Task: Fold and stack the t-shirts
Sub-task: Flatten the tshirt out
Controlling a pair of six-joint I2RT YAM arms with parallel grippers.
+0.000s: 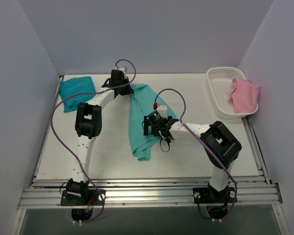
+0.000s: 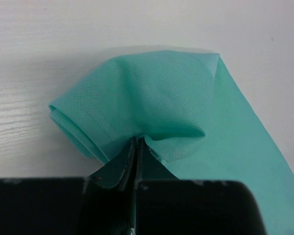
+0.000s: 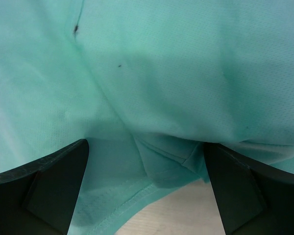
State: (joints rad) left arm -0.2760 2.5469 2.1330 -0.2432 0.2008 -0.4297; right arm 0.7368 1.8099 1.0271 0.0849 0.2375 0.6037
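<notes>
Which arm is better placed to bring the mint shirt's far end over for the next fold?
Probably left. The left gripper is shut on the far end of the mint shirt, cloth bunched at its tips. The right gripper hangs open over the middle, gripping nothing.

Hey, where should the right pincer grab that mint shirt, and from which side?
Probably its near narrow end, from above: the mint shirt lies flat and free there, the left pincer clamps the far end, and the right pincer hangs open midway.
</notes>
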